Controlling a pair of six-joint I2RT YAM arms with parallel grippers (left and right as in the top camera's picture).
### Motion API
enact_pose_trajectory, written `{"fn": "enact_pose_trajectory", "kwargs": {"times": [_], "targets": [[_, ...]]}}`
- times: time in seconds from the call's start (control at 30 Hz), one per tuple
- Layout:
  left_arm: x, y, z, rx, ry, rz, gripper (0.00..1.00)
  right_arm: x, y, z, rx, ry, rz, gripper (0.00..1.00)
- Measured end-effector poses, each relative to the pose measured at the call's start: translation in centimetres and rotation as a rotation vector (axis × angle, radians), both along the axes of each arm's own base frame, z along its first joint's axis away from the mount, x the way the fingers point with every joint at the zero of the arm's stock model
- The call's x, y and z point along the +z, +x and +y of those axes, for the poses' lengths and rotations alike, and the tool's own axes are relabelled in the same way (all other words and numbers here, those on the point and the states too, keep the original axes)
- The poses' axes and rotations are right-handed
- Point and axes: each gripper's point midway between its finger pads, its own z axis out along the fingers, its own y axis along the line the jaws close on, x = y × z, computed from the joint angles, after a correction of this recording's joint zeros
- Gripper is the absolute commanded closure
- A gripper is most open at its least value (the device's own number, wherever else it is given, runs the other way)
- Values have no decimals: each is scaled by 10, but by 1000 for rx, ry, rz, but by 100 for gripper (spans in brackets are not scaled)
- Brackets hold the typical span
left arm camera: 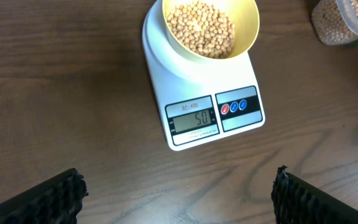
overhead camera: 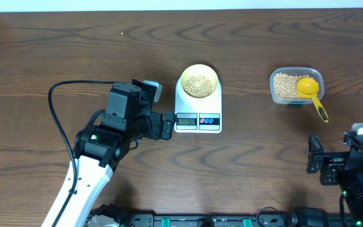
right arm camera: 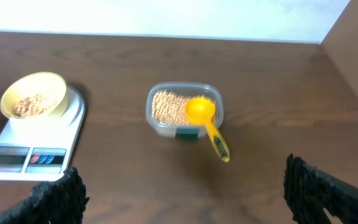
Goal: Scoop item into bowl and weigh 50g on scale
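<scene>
**Beans in bowl on scale — both grippers open**

Round pale yellow bowl (left arm camera: pixel 246 28) of small smooth tan beans (left arm camera: pixel 201 28) sits on the far end of the white rounded-rectangle scale (left arm camera: pixel 194 93). Its LCD (left arm camera: pixel 194 119) reads 50. Left gripper (left arm camera: pixel 179 196) is just left of the scale, with ribbed black fingers (left arm camera: pixel 61 196) spread and empty. Right gripper (right arm camera: pixel 185 193) is near right, also spread and empty. Clear plastic tub (overhead camera: pixel 273 77), right of the scale, holds more beans — the bright yellow scoop (overhead camera: pixel 307 87) rests in it, handle over the near rim. Dark wood-grain table (overhead camera: pixel 43 50).

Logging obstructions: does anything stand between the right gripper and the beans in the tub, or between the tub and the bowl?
Nothing visible does. Bare table lies between the open right gripper and the tub; the scoop rests on part of its beans. Only bare table separates the tub from the bowl on the scale.
</scene>
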Motion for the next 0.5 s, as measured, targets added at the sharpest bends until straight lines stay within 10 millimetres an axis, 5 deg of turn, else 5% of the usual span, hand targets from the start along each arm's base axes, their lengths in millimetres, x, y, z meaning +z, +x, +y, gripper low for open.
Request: {"fn": "enact_pose_trajectory", "kwargs": {"times": [0.5], "targets": [[0,0,0,0,0,0,2,-60,27,3,24,-36,-216,1]]}}
